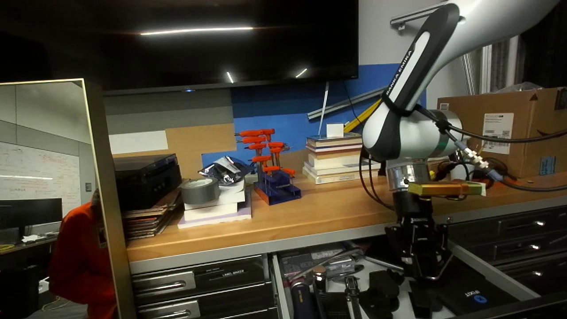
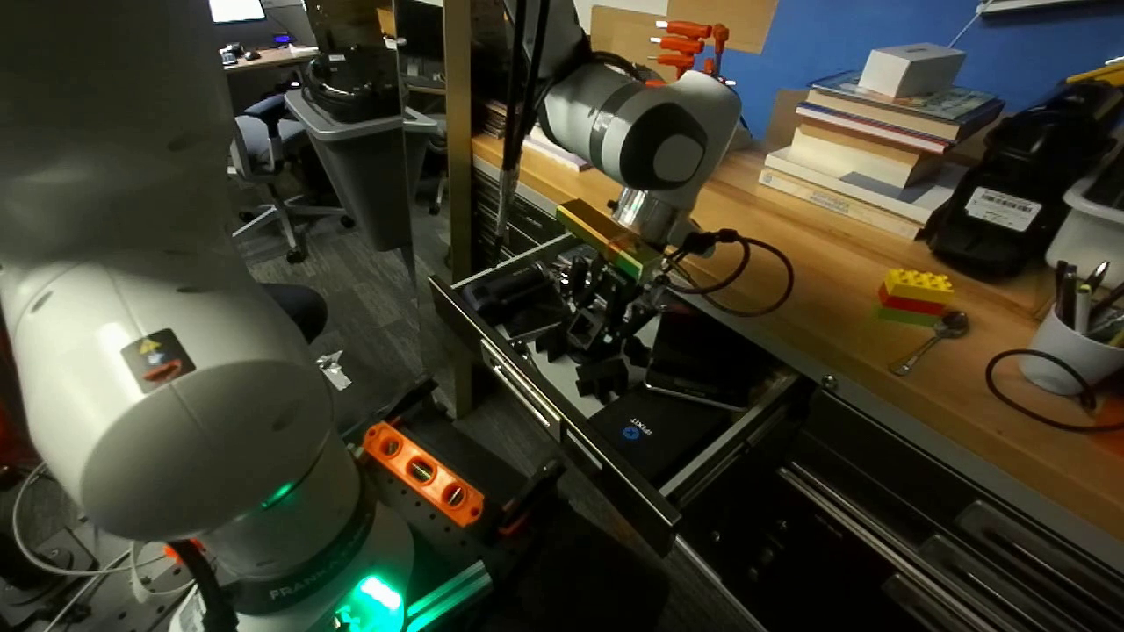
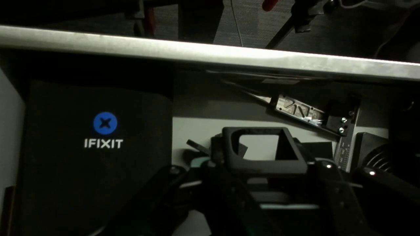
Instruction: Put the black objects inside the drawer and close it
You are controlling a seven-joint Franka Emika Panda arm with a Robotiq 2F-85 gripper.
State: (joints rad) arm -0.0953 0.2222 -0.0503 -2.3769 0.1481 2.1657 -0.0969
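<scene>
In an exterior view the grey-walled metal drawer (image 1: 494, 274) stands pulled out, and the black two-fingered gripper (image 1: 421, 266) points down over it. Inside lie a flat black case lettered IFIXIT (image 1: 469, 288), a dark cylindrical tool (image 1: 301, 299) and several black pieces that merge in the shadow. On the pale wooden worktop (image 1: 323, 212), crumpled clear plastic shows above the top edge of a large brown cardboard box (image 1: 531, 141), while a dark blue stand (image 1: 279, 188) holds red-handled tools (image 1: 259, 133).

In an exterior view the case lies by the drawer's front panel, a black tablet-like slab (image 2: 707, 360) just behind it. A small black angular piece (image 2: 601, 377) sits in the drawer beside the case — near the gripper, apart from it. On the worktop, a round white cup (image 2: 1049, 373) holds pens (image 2: 1083, 307).

In the wrist view the fingers (image 3: 339, 193) pinch a black hollow piece with a rectangular window (image 3: 267, 166) from both sides — the drawer's pale floor shows through the window. Whether the piece touches anything beneath, I cannot tell. Beyond it a silver metal tool with cut-out slots (image 3: 297, 109) lies slanted in the drawer.
</scene>
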